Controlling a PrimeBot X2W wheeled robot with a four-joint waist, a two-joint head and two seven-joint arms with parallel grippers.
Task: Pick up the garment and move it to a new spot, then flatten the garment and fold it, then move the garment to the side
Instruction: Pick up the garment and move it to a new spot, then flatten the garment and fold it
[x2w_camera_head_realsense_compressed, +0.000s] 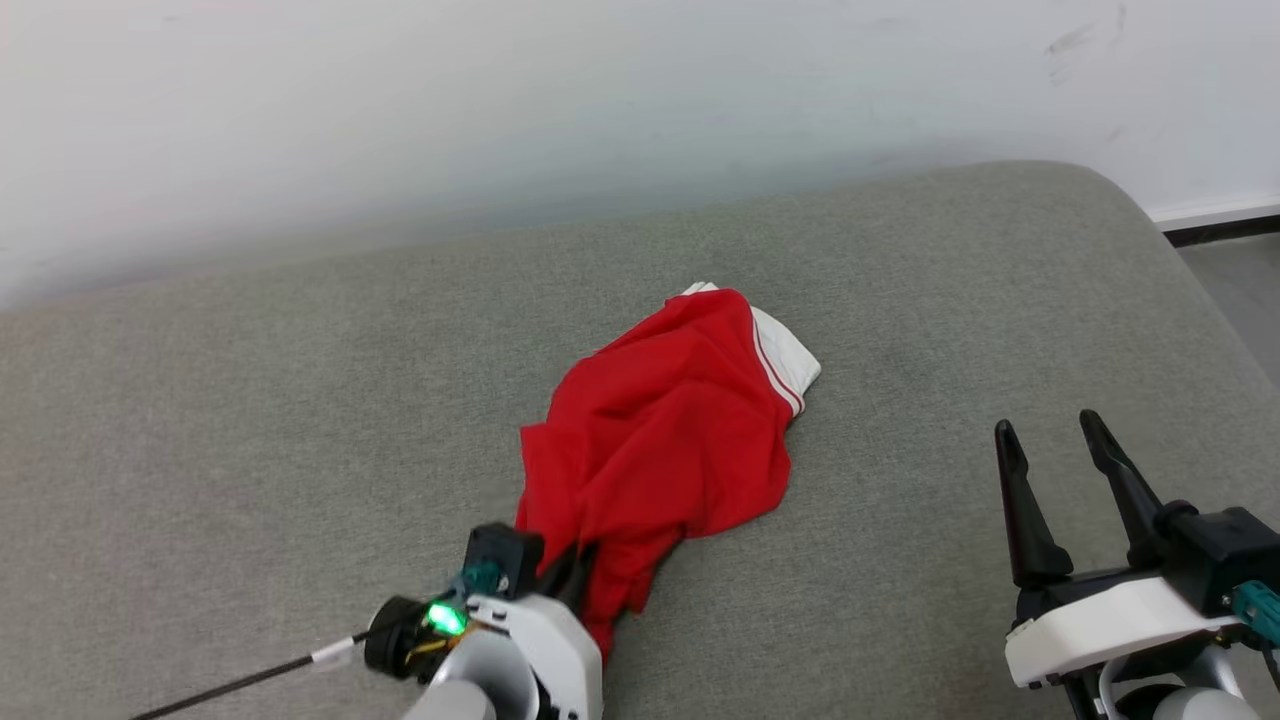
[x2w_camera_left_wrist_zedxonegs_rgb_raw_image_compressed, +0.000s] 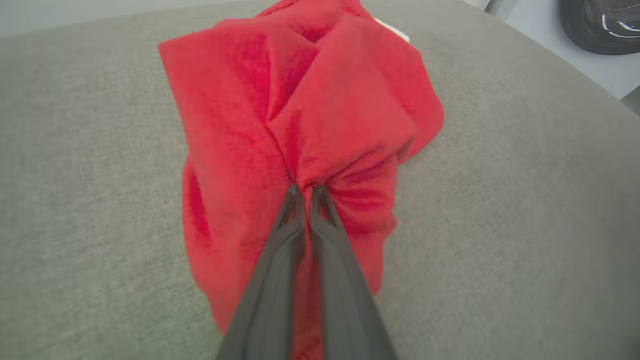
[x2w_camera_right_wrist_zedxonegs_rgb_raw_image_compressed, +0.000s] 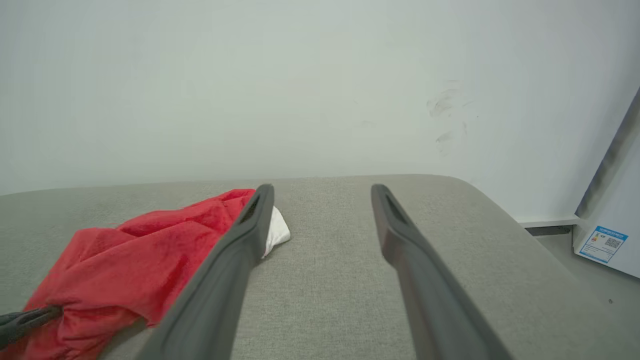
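Left gripper with long tapering black fingers (x2w_camera_head_realsense_compressed: 1020, 500), glossy white wrist shell (x2w_camera_head_realsense_compressed: 1100, 625), teal plug (x2w_camera_head_realsense_compressed: 1258, 605), green light (x2w_camera_head_realsense_compressed: 445, 618) lower left, thin black cable (x2w_camera_head_realsense_compressed: 240, 683)

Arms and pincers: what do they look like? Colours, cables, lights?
The left pincer and right pincer each have two long, tapering dark grey fingers on a black mount with a white shell and a teal connector. The left wrist shows a lit green light and a thin black cable with a white tag.
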